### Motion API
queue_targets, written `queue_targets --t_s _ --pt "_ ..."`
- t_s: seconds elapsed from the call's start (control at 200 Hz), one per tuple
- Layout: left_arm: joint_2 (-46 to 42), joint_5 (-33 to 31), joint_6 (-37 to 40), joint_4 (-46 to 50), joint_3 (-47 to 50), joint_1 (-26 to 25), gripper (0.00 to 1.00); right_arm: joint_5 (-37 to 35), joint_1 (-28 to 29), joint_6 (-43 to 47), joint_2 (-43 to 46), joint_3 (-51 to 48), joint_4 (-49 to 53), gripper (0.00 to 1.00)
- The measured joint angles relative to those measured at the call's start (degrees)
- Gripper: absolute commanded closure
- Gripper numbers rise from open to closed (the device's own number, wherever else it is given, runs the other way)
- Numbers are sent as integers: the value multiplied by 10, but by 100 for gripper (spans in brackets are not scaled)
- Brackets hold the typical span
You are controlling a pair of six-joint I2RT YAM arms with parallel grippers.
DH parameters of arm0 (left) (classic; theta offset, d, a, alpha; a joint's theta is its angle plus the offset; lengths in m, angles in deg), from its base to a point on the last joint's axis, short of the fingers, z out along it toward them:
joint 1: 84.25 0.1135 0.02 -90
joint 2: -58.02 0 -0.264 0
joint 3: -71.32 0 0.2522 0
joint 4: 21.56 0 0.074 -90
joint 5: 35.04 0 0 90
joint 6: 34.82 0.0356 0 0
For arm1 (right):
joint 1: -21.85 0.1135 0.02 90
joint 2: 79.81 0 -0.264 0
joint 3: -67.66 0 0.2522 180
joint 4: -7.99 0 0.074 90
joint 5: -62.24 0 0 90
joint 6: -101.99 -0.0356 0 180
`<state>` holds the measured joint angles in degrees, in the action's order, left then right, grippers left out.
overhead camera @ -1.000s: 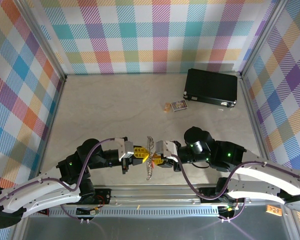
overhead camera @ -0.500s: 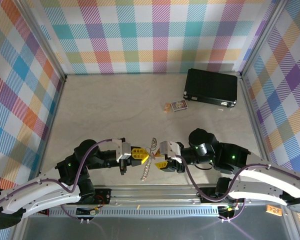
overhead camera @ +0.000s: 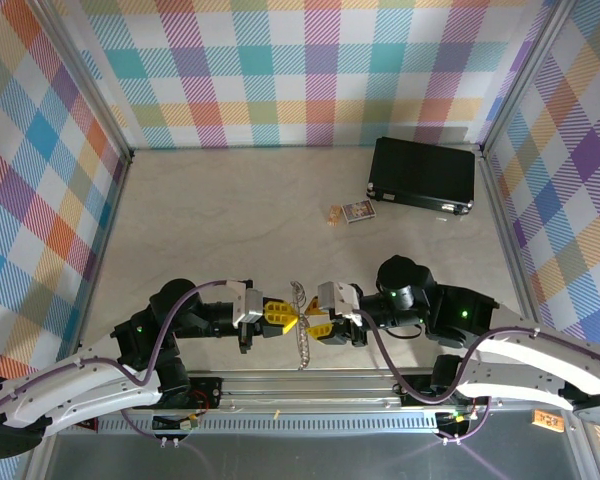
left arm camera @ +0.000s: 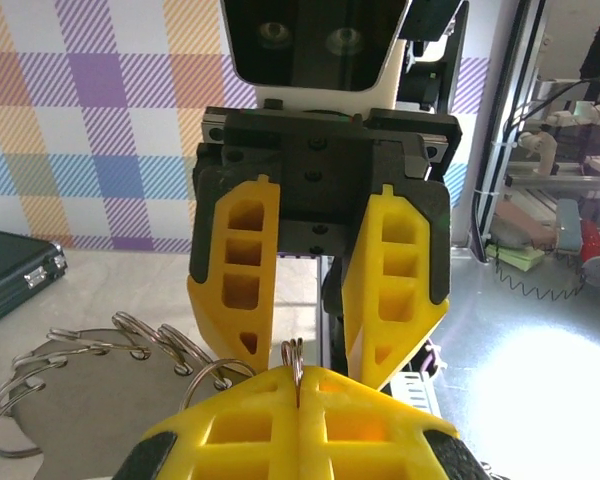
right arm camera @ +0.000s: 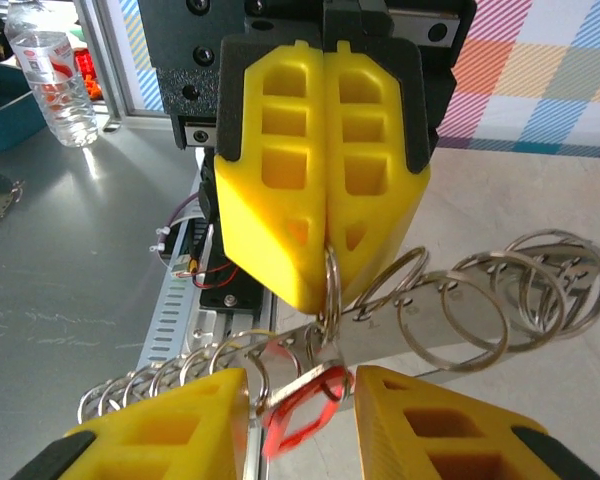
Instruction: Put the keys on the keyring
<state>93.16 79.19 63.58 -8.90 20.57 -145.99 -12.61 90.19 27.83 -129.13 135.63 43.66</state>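
**Keyring held up between the two arms, red key right at the rings**

Biggest first: one beige table (overhead camera: 210,230), and one black case (overhead camera: 423,172) at the far right that's not part of the job.

The two arms meet nose to nose at the near edge, about in the middle. The left gripper (overhead camera: 291,321) is clamped fully shut on one small split ring of the keyring (overhead camera: 302,348), holding the whole thing up off the table. The right gripper (overhead camera: 309,322) has its jaws standing partly apart. The key's head sits in the gap, but I can't tell whether either finger actually touches it.

There's one keyring. Up close it's a flat metal strip carrying a row of wire split rings, too overlapped to count. My guess is it's light and stiff but slick, and it'll swing from that single pinch point. The rings are springy and will fight being pried open. I'd grab the flat strip or a ring's edge.

One small printed card (overhead camera: 357,211) lies near the case.

One key (right arm camera: 302,415), with a red plastic head, sits right under the rings. It's tiny and rigid. Take it by the head, flat sides against the fingers, so the blade stays free.
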Motion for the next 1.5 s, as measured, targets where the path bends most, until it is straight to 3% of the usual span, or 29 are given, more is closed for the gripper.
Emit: queue_targets --t_s 0.315,0.755,0.85,1.055,1.175,1.24,1.345,1.5 --pt "0 13 0 10 0 0 100 8 0 -4 0 0 -26 74" --pt "6 17 2 12 0 0 100 8 0 -3 -2 0 -28 100" --pt "7 7 7 23 -4 0 100 3 0 -1 -4 0 -27 100" --pt "31 -39 36 102 -39 0 87 -36 0 18 -29 17 10 100" --pt "45 -67 50 143 -55 0 86 -62 -1 34 -54 37 44 100" --pt "48 -79 54 157 -58 0 88 -71 -1 42 -65 43 56 100" --pt "51 -90 60 171 -59 0 100 -78 -1 48 -76 47 66 100" --pt "50 -97 64 174 -59 0 100 -84 1 55 -81 52 71 100"
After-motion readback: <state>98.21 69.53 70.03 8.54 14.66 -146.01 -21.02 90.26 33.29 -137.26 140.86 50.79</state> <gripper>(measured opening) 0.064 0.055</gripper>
